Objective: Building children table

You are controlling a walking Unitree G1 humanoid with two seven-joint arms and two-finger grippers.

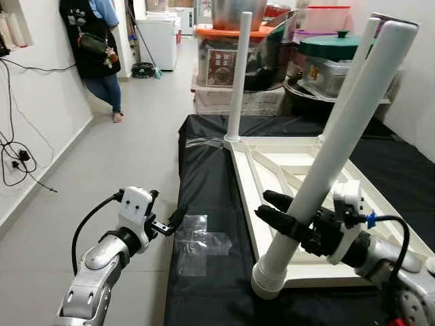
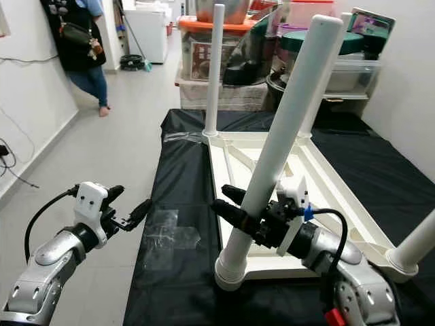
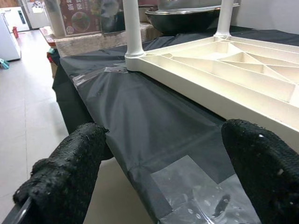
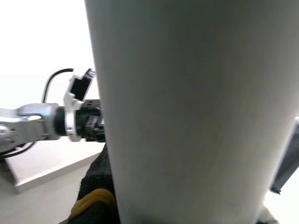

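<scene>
While two legs are already standing at the upper centre, the right gripper (image 1: 284, 216) is clamping a third leg (image 1: 326, 159) tilted at the upturned tabletop (image 1: 272, 163) near corner, seemingly unseated; the left gripper (image 1: 168, 225) is hovering open lower left.

We count four white legs (image 2: 289, 115) on one upturned tabletop (image 2: 326, 187), one black cloth (image 1: 204, 204), two claws and one person (image 1: 95, 47).
</scene>
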